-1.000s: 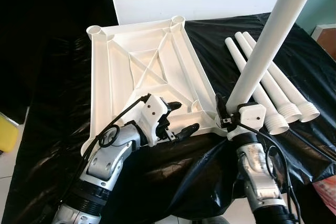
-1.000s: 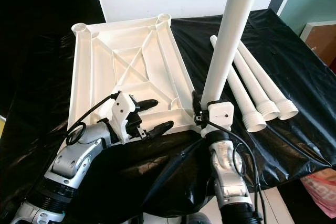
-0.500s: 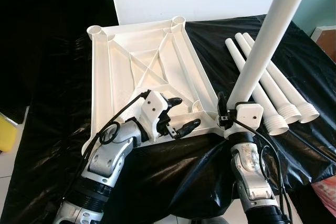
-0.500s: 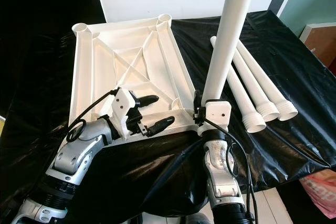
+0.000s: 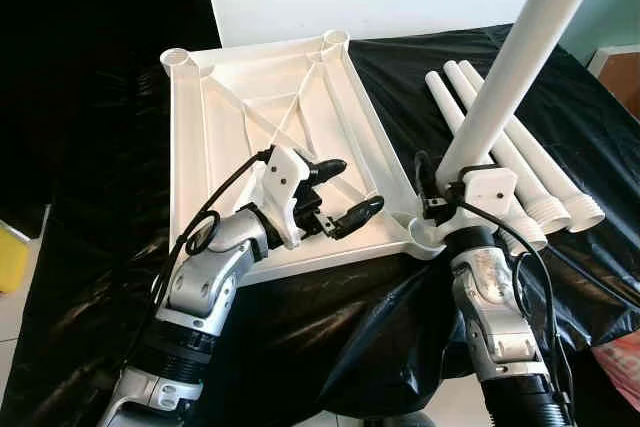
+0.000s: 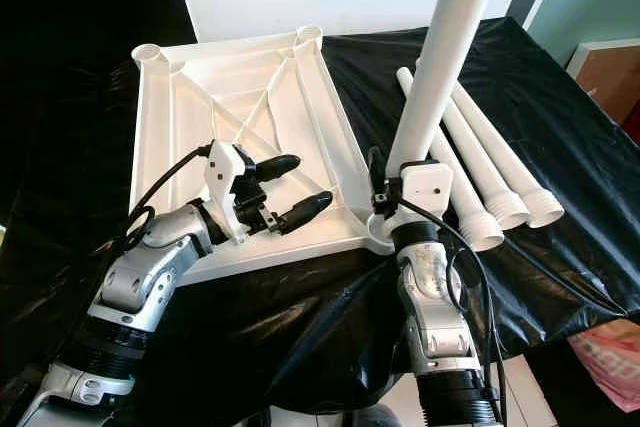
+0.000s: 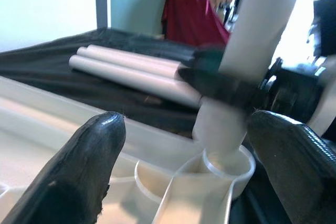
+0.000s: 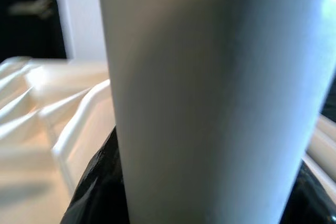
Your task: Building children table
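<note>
Standing nearest to the camera, the right pincer [image 5: 432,209] is closed on the lower end of one white leg [image 5: 510,67], and this leg stands almost upright with its foot inside the near right corner socket [image 7: 223,167] of the tabletop [image 5: 255,137]. In the left wrist view the leg end sits in the round cup of the socket, but I cannot tell if it is screwed fully down or only placed there.

Beside it, the left pincer [image 5: 340,192] hovers over the near part of the tabletop. Its two black fingers [image 7: 89,156] are spread wide and they hold nothing; it does not seem to press on the plastic.

The tabletop lies upside down on the bench, which is covered with black plastic sheet [image 5: 330,337], so the ribs and the corner sockets face up. The near edge of the tabletop hangs a little over the bench edge.

Farther to the right, three more legs [image 5: 500,172] lie side by side on the sheet, with threaded ends toward the robot. At the far side, two corner sockets [image 5: 335,42] are open and without legs.

So I judge the work is at the beginning: the first leg is being fitted, three legs remain, and after that the table must be turned over.
</note>
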You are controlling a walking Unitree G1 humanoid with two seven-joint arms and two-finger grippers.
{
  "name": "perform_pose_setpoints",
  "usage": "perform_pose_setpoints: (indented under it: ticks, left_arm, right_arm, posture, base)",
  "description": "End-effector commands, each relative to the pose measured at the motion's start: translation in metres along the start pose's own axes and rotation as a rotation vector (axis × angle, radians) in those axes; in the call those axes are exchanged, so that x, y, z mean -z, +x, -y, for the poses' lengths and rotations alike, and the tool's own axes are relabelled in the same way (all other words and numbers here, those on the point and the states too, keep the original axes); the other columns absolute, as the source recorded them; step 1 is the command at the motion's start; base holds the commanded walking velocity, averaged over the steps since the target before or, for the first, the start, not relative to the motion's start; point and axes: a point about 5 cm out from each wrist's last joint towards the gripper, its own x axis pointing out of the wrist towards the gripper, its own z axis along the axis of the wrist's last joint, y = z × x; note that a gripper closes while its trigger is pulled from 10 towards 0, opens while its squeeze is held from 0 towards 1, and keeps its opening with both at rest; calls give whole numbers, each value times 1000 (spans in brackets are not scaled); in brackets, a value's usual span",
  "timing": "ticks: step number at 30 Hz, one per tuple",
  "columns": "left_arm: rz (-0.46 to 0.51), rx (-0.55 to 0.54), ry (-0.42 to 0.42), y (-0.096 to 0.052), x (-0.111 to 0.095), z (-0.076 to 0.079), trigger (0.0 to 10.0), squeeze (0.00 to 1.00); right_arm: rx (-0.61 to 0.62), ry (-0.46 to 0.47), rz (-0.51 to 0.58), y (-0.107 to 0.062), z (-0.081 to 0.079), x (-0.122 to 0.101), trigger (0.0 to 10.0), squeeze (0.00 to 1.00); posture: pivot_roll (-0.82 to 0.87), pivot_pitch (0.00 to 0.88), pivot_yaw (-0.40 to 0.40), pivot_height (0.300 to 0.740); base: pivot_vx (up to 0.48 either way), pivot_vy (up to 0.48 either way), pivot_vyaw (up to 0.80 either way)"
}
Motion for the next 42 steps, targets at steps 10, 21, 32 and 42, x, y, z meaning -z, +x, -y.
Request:
perform_pose_setpoints:
  ticks: [10,21,32,42]
  left_arm:
    - [105,131,-5,15,-29,3,10000,0]
    - [144,280,35,29,-49,14,10000,0]
    - [144,324,34,35,-55,15,10000,0]
    - [142,368,-53,36,-58,18,0,0]
  right_arm:
    - [-239,-34,-95,12,-9,-3,10000,0]
    - [-484,-123,-212,13,-13,0,10000,0]
    - [-627,-146,-227,9,-18,-4,10000,0]
    - [-652,-161,-232,9,-18,-7,10000,0]
  posture:
    - [-34,86,-18,740]
    - [-32,84,4,740]
    - [-28,94,12,740]
    - [-27,99,18,740]
  base:
    - [0,0,0]
    - [0,0,0]
    - [0,0,0]
    - [0,0,0]
